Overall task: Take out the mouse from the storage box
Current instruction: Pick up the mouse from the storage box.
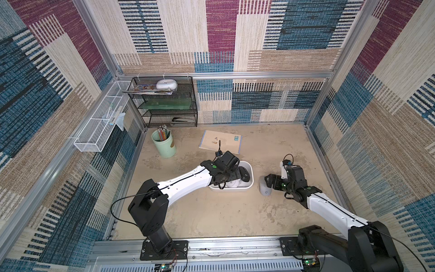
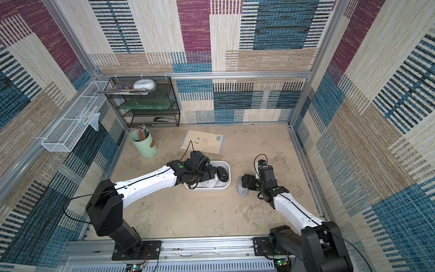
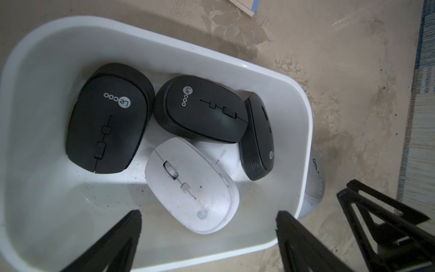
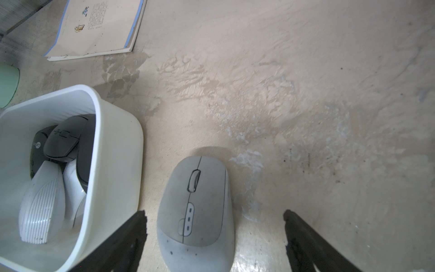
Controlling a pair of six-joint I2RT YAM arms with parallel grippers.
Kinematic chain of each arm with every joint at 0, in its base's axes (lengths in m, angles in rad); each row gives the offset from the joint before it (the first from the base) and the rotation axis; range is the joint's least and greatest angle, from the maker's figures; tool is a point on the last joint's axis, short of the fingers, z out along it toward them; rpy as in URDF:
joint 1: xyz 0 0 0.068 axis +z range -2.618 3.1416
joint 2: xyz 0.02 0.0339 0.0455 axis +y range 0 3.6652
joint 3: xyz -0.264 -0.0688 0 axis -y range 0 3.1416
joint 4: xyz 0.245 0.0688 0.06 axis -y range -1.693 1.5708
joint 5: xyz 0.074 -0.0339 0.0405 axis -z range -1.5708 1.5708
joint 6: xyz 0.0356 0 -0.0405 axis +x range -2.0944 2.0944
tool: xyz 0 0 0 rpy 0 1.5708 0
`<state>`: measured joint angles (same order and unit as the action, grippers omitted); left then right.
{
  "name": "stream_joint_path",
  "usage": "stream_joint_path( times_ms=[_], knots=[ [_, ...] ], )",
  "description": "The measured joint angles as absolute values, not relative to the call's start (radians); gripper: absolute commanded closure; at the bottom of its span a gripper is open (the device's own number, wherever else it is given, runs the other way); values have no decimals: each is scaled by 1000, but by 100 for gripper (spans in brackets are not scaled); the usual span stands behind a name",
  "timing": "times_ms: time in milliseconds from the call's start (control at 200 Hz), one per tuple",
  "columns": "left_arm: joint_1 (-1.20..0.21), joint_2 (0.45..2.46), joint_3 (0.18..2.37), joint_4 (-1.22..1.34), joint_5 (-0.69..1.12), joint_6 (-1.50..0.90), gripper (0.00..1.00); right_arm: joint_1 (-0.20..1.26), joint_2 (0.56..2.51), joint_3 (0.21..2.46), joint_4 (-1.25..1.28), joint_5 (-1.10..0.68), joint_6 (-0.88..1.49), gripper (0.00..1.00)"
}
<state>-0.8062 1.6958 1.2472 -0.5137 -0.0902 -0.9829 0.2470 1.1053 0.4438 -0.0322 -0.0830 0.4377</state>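
The storage box [image 1: 235, 188] [image 2: 211, 188] is a shallow white tub in the middle of the table. Three black mice [image 3: 106, 117] and two white ones [image 3: 190, 188] lie in the storage box [image 3: 47, 58]. My left gripper [image 3: 209, 217] [image 1: 235, 175] hangs open over the box, its fingers either side of the near white mouse without touching it. A grey mouse [image 4: 197, 207] [image 1: 264, 187] lies on the table just right of the box [image 4: 117, 146]. My right gripper [image 4: 215, 216] [image 1: 269, 181] stands open astride the grey mouse, apart from it.
A booklet [image 1: 221, 141] lies behind the box. A green pencil cup [image 1: 163, 144] stands at the back left. A black mesh rack [image 1: 164, 101] fills the back-left corner, and a white wire basket [image 1: 101, 122] hangs on the left wall.
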Motion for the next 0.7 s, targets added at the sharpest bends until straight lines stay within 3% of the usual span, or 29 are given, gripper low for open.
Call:
stream_joint_path(
  times_ms=[546,696],
  knots=[
    [-805,1855,1280,-491,-61,-1048,3,247,1073,428,-31,-91,438,7],
    [-800,1883,1294,-479,-51,-1048,8,247,1073,426,-31,-92,438,7]
  ],
)
